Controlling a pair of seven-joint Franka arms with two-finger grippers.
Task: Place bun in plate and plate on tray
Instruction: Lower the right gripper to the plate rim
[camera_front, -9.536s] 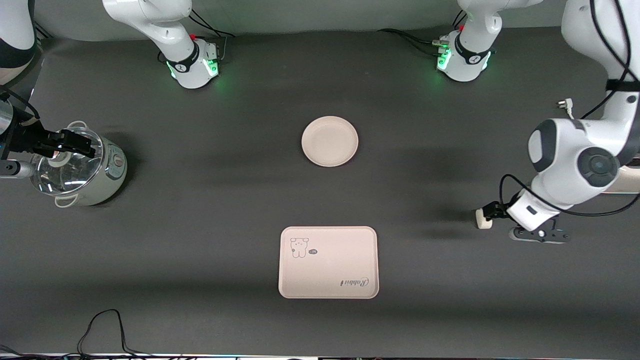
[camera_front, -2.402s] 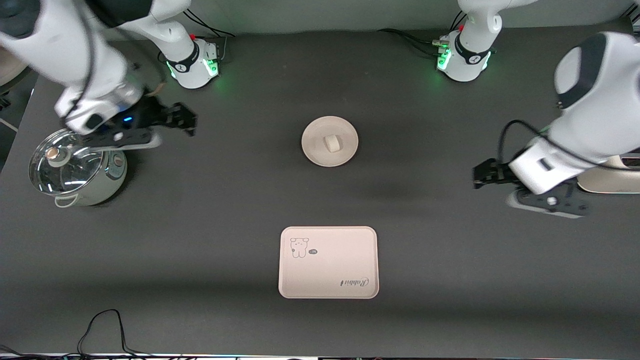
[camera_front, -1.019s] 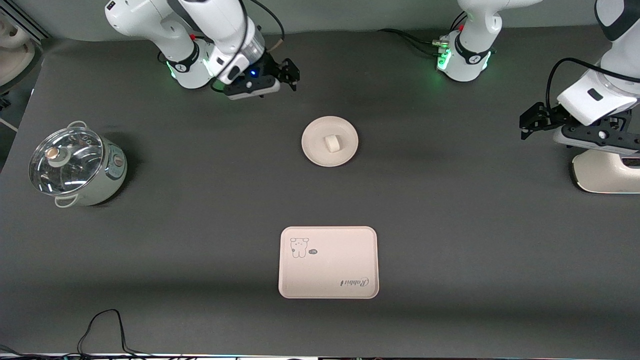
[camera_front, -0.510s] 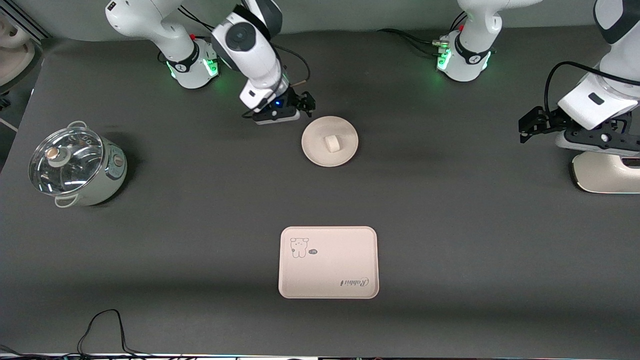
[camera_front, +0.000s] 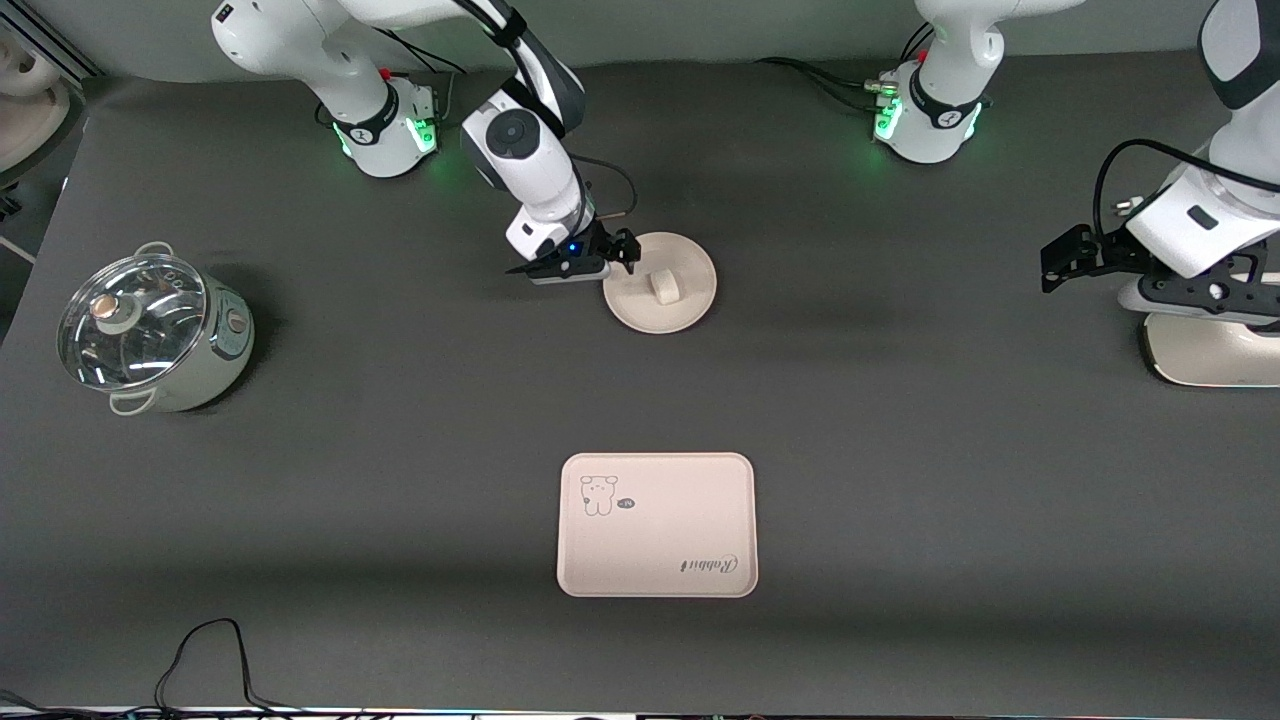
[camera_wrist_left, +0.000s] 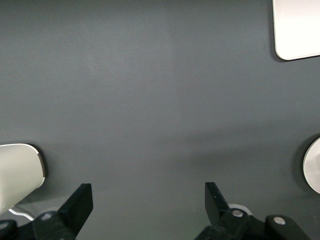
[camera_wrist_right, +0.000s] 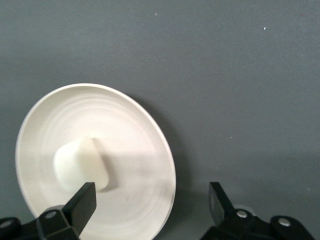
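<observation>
Sitting in the middle of the plate (camera_front: 660, 283), the bun (camera_front: 661, 286), so judging the first half of the task already done and only the plate's carry to the tray (camera_front: 657, 525) left. Lying mid-table, nearer the edge where the bases are standing than the camera-side edge, the plate; resting closer to the camera-side edge and well apart from it, the tray, bare and ready to receive. Hovering at the plate's rim on the side toward the right arm's end of the table, the right gripper (camera_front: 624, 252), fingers spread apart with nothing between them; in the right wrist view, one finger (camera_wrist_right: 80, 204) showing in front of the dish near the bun (camera_wrist_right: 80, 165) and the other finger showing against the mat just past the rim (camera_wrist_right: 167, 165), so probably lining up to pinch the raised rim, since a shallow dish is offering no other hold. Reaching down from its base with the forearm slanting toward the table's middle and the wrist pitched low, the right arm. Waiting over the table's edge at its own end, beside a pale rounded object (camera_front: 1210, 350), the left gripper (camera_front: 1052, 262), fingers wide apart and empty, wrist camera looking along the bare mat toward a corner of the tray (camera_wrist_left: 297, 27). Standing near the right arm's end of the table, a lidded pot (camera_front: 150, 335), playing no part here.
</observation>
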